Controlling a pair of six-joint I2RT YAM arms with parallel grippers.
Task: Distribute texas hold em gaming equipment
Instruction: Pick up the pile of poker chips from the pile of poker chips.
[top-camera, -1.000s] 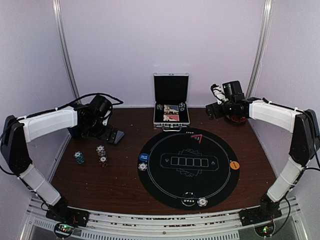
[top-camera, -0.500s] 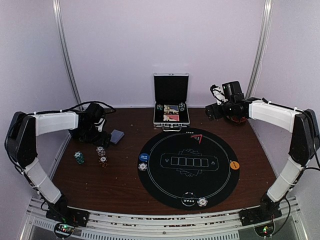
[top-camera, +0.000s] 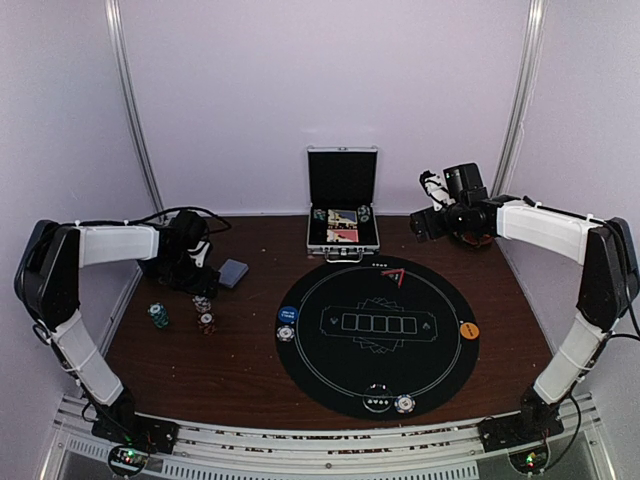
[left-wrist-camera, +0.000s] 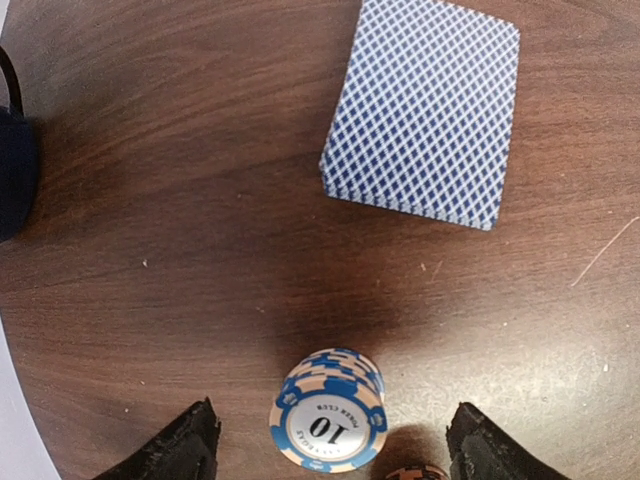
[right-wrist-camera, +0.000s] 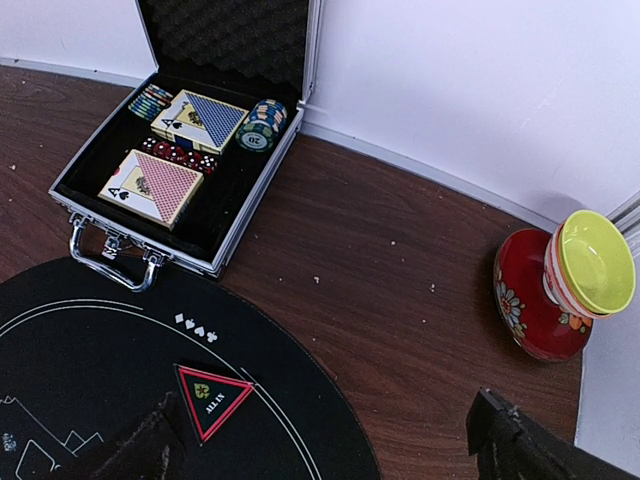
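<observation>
1. Blue-and-white chip stack (left-wrist-camera: 328, 420), marked 10, stands on the bare wood squarely between the tips of your left gripper (left-wrist-camera: 332, 408). Its fingers (left-wrist-camera: 180, 455) are spread wide and hold nothing.
2. The grey-blue deck of cards (left-wrist-camera: 425, 110) lies face down beyond the stack, toward the upper right of the wrist view. It is well apart from the fingers, and its long axis runs roughly along your reach, tilted a little.
3. From above, both lie left of the black mat (top-camera: 440, 370), with a teal chip stack (top-camera: 158, 315) near them.
4. Your right gripper (right-wrist-camera: 325, 400), also spread and empty, hangs by the open silver case (right-wrist-camera: 270, 170), far from these. The left arm is clearly the nearer one.
5. I judge a straight descent would bracket the stack. Mind the reddish chip (left-wrist-camera: 415, 472) just beside it, which a closing finger could nudge.
</observation>
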